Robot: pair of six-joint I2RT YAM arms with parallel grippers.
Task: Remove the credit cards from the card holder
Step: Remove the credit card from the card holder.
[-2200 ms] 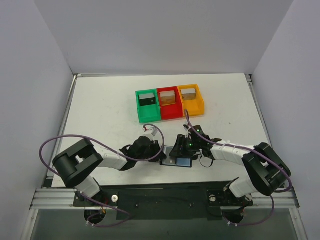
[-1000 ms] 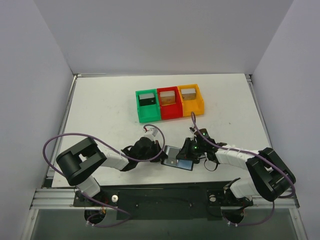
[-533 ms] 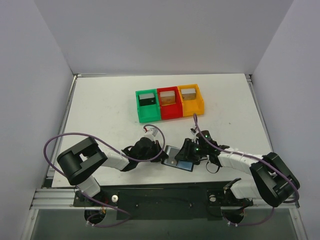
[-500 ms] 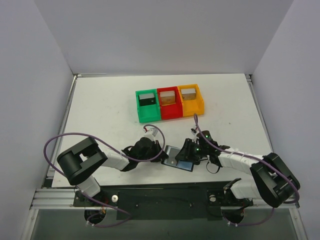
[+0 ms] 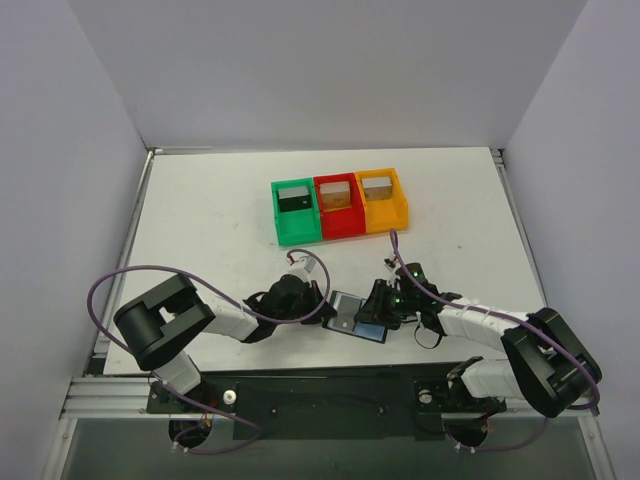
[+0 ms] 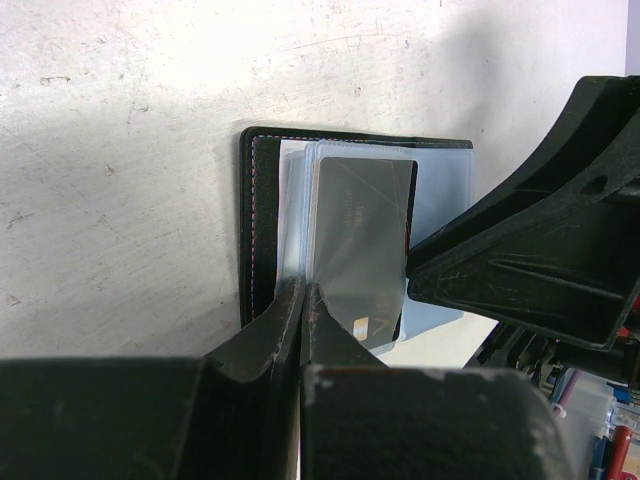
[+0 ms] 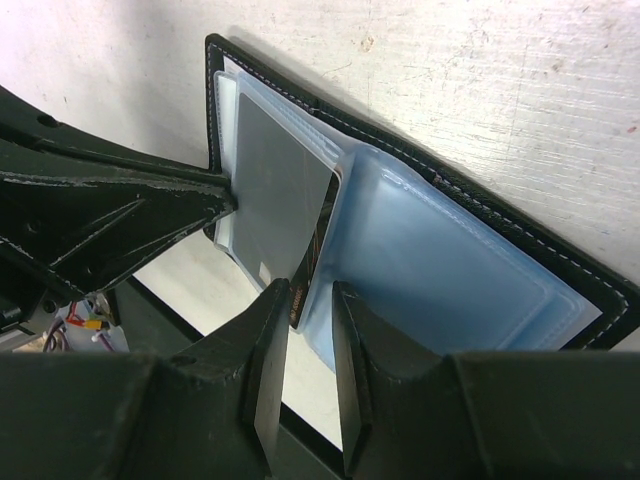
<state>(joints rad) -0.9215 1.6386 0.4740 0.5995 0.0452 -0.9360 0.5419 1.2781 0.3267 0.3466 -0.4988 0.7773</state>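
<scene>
The black card holder (image 5: 352,319) lies open near the table's front edge, its black stitched rim plain in both wrist views (image 6: 247,220) (image 7: 500,210). It holds clear plastic sleeves with a grey card (image 6: 360,240) (image 7: 275,190) in one of them. My left gripper (image 5: 322,313) (image 6: 302,288) is shut on the near edge of a clear sleeve. My right gripper (image 5: 376,308) (image 7: 312,290) comes from the opposite side. Its jaws stand narrowly apart, with the card's dark edge and a sleeve corner between them.
Green (image 5: 296,212), red (image 5: 340,207) and orange (image 5: 382,200) bins stand in a row at the table's middle back, each with a small block inside. The table's front edge and the black mounting rail run just below the card holder.
My right gripper has moved slightly forward and to the right along the card holder's right half. The left gripper has stayed in place, and the card holder has turned slightly, its right end towards the front.
</scene>
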